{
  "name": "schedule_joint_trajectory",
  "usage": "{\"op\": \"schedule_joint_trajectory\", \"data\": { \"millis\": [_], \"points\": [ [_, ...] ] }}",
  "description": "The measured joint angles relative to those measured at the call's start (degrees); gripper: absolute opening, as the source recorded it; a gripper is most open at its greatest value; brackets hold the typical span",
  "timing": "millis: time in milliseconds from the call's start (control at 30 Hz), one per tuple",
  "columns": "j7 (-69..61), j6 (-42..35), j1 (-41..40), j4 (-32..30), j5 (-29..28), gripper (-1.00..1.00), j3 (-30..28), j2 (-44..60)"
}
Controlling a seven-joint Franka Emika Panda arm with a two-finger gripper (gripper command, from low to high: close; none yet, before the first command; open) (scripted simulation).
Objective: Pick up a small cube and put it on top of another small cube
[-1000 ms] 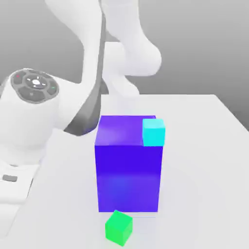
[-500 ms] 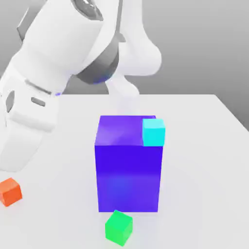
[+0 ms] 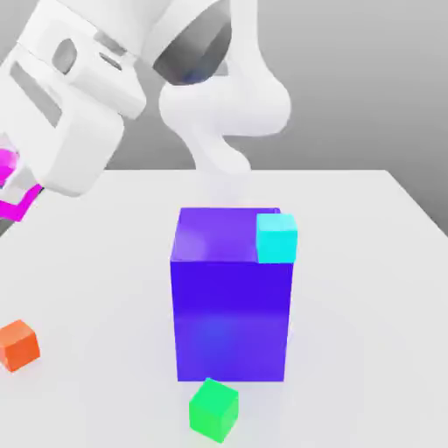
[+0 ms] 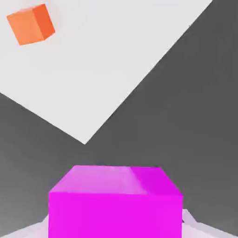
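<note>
Pink fills the near part of the hand view: the small cube [image 4: 115, 204] sits right in front of the camera, held between the fingers [image 4: 193, 222], whose pale tips show on both sides of it. Behind it lies a corner of the white surface [image 4: 107, 60] with an orange cube [image 4: 31, 23] on it. The exterior view shows only a pink sliver of the small cube [image 3: 10, 179] at its left edge, under the white gripper [image 3: 17, 188], up in the air. Only this view shows the green cube [image 3: 213, 409] in front, the big blue block [image 3: 231, 302] behind it, and a light blue cube [image 3: 276, 237] by the block's top corner. The orange cube [image 3: 18, 344] sits far to the left.
</note>
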Motion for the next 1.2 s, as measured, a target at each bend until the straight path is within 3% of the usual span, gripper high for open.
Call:
{"op": "schedule_joint_trajectory", "data": {
  "millis": [300, 600, 900, 1067, 1100, 1200],
  "points": [
    [-15.27, 5.18, 4.53, -3.88, 10.06, -1.00, -4.46, -0.04],
    [-34.04, 10.01, 11.05, -7.81, 24.58, -1.00, -7.45, 6.06],
    [-55.37, 12.83, 18.66, -11.14, 42.49, -1.00, -4.78, 17.20],
    [-60.50, 20.25, 17.66, -11.03, 48.30, -1.00, -2.55, 26.40],
    [-61.15, 21.95, 17.24, -10.92, 49.15, 1.00, -1.92, 28.29],
    [-61.15, 21.95, 17.21, -10.92, 49.15, 1.00, -1.92, 28.29]
  ]
}}
